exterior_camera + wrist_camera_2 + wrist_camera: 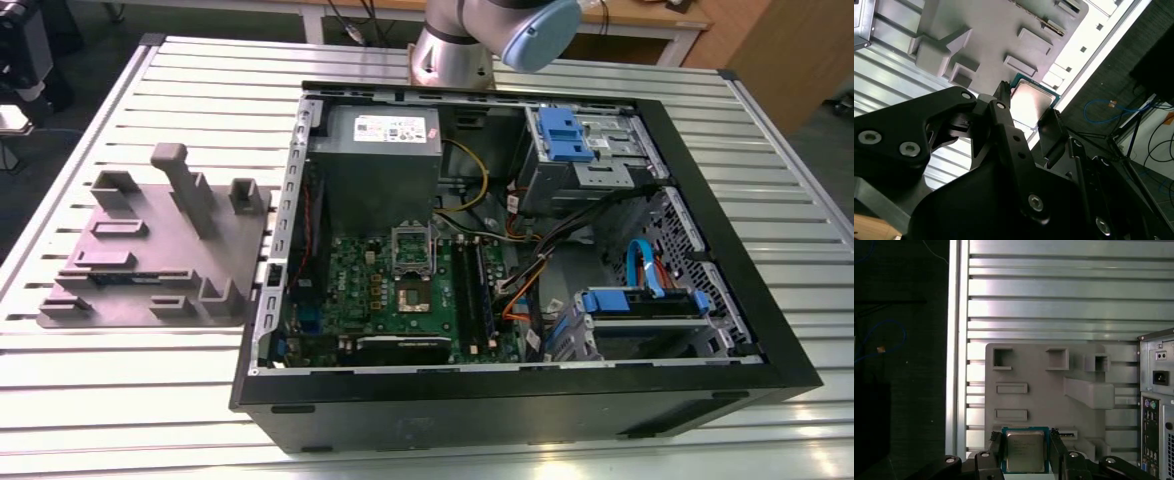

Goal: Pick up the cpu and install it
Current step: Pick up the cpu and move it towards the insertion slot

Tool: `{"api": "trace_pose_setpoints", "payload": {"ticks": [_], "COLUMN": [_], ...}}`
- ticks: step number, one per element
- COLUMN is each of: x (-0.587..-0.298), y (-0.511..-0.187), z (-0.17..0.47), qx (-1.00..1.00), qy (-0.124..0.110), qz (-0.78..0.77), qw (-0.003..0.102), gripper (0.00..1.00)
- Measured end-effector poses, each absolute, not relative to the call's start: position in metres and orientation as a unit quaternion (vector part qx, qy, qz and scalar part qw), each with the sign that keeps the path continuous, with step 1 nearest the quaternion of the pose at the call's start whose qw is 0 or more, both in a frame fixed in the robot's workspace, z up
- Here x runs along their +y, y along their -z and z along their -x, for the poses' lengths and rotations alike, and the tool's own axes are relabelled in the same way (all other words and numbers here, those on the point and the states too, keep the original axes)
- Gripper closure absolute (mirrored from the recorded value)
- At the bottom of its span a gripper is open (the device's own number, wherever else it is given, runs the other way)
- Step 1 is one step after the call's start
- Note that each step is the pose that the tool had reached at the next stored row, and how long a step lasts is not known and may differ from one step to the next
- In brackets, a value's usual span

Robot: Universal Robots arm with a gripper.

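Observation:
In both wrist views the cpu, a flat square chip with a silver-grey top and a thin teal edge, sits between my gripper's two black fingers. The gripper is shut on it, one finger on each side. The chip hangs well above the grey moulded fixture on the slatted table. In the exterior view the open computer case holds the green motherboard, whose cpu socket lies bare with its metal lid tipped up.
The grey fixture lies at the exterior view's left, beside the case, with upright posts. Inside the case are a grey power supply, blue drive brackets, and orange and black cables. The arm's base stands behind the case.

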State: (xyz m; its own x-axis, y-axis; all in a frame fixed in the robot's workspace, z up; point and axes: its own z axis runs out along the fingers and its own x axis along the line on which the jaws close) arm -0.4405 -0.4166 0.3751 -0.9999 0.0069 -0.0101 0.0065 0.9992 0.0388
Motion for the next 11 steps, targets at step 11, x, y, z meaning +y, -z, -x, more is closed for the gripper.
{"api": "trace_pose_setpoints", "payload": {"ticks": [11], "x": [-0.4166], "y": [-0.3751], "z": [0.4382], "qx": [1.0], "qy": [-0.019], "qz": [-0.003], "qw": [0.005], "gripper": [0.53]}}
